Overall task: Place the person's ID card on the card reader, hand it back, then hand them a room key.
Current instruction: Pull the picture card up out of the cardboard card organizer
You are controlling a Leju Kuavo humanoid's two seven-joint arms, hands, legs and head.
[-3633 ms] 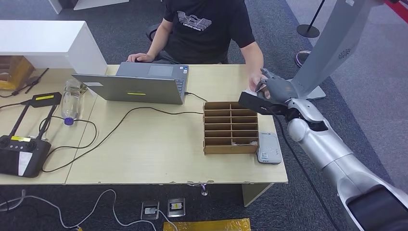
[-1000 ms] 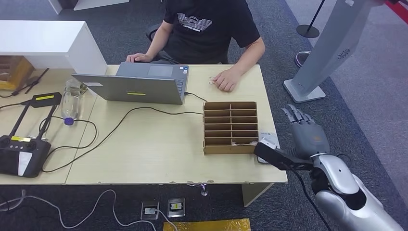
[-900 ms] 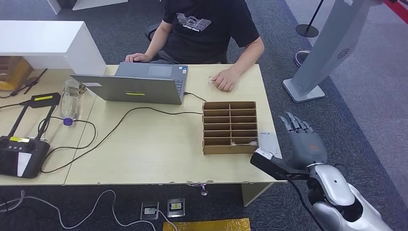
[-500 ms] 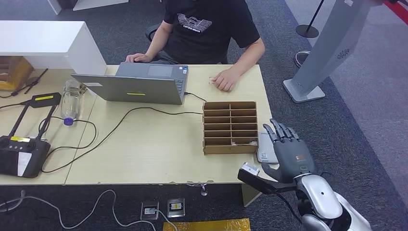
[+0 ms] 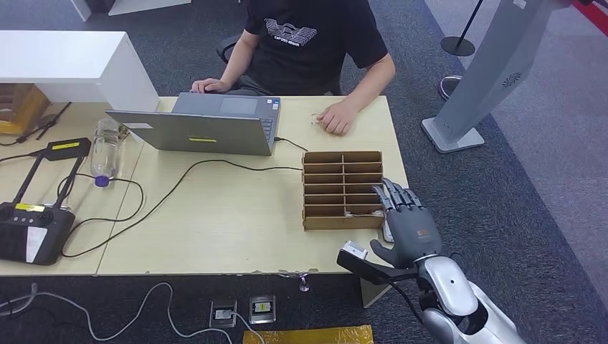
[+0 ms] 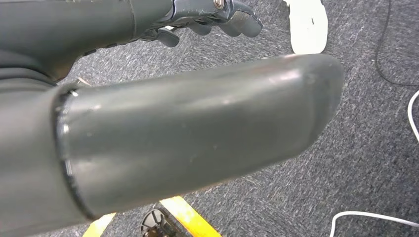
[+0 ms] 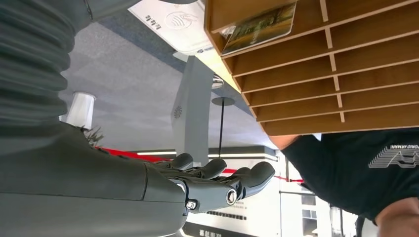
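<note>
The right hand hangs over the near right corner of the table, released, its fingers spread and straight with nothing in them; the fingertips reach over the near right corner of the wooden rack, and the palm covers most of the white card reader that lies just to the right of the rack; whether a card lies on the reader I cannot tell. In the right wrist view the same hand shows extended fingers and holds nothing, and a room key with a printed picture lies in the rack's end slot, next to the reader. In the head view that card shows as a pale sliver in the nearest right slot. The person sits at the far side of the table, one hand resting on the tabletop just behind the rack, the other hand behind the laptop. At the left of the table stand a bottle and a black controller. The left hand hangs over grey carpet with its fingers curled inward, clenched on nothing.
</note>
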